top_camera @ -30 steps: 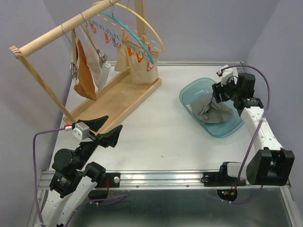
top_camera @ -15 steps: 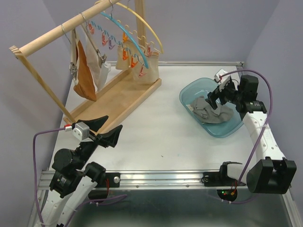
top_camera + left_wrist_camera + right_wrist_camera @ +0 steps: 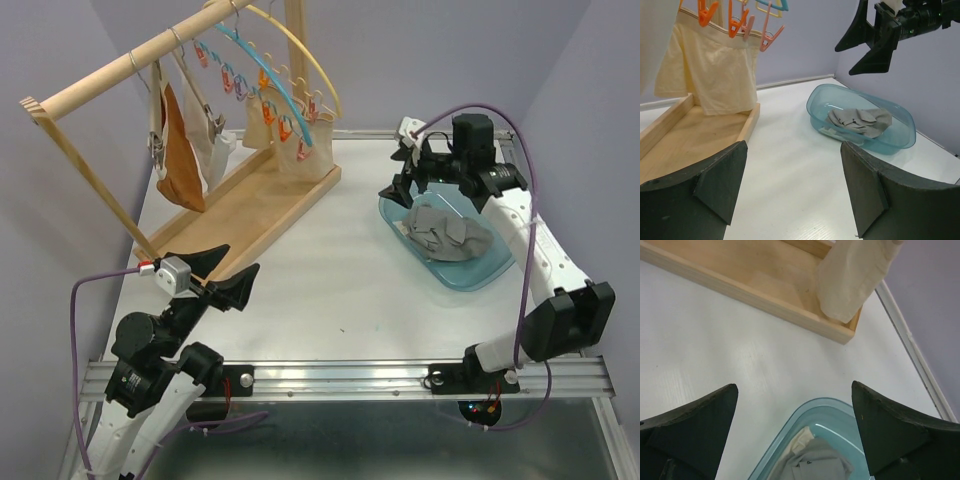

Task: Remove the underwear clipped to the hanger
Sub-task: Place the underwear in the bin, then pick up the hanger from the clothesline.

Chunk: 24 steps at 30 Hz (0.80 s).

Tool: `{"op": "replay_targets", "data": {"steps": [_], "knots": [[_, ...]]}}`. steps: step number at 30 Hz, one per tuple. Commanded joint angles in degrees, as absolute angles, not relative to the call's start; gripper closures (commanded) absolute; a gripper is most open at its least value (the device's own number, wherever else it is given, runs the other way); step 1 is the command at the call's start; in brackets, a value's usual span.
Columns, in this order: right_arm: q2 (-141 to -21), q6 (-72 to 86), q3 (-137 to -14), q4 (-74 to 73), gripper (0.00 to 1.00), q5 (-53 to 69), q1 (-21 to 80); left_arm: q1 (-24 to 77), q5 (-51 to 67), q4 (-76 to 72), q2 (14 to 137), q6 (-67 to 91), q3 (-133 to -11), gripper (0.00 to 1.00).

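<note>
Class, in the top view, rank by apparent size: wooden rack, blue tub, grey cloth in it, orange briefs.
1. wooden rack
2. blue tub
3. grey cloth and orange briefs look about alike: unranked.

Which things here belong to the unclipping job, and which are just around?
Job: cream underwear clipped to the blue hanger; rust-orange pair hanging on the rack; grey underwear lying in the teal tub.
Just around: wooden rack; yellow hanger; table.
</note>
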<state>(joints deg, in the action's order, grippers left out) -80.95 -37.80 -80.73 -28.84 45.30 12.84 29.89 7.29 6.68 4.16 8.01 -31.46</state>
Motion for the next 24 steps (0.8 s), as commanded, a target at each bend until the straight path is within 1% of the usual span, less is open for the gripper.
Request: {"op": "replay_targets", "data": {"steps": [1, 2, 3, 4, 7, 14, 18, 24], "knots": [[-85.24, -33.32, -92.17, -28.92, 0.00, 41.66, 15.29, 29.88, 6.59, 4.48, 4.75, 8.09, -30.94, 0.13], [-86.30, -32.53, -95.94, -29.00, 0.00, 41.40, 15.47, 29.80, 6.42, 4.48, 4.92, 8.17, -30.94, 0.13], [-87.35, -31.74, -95.98, -28.92, 0.00, 41.48, 15.64, 29.79, 6.50, 4.48, 4.92, 8.17, -30.94, 0.13], [-89.71, -29.73, -100.15, -28.83, 0.00, 41.40, 15.99, 29.88, 6.42, 4.57, 5.01, 8.09, -30.94, 0.13], [-94.20, -24.98, -107.63, -28.83, 0.00, 40.69, 16.70, 29.88, 6.24, 4.57, 5.10, 8.17, -30.94, 0.13], [-101.94, -20.48, -120.73, -28.57, 0.00, 40.08, 19.07, 29.88, 5.36, 4.57, 4.75, 8.26, -30.94, 0.13], [-107.21, -14.87, -126.72, -25.94, 0.00, 37.80, 19.77, 29.88, 5.01, 4.66, 4.92, 8.26, -30.85, 0.13], [-110.82, -7.56, -129.72, -20.05, 0.00, 38.14, 21.00, 29.88, 4.83, 4.75, 5.36, 8.35, -30.85, 0.12]]}}
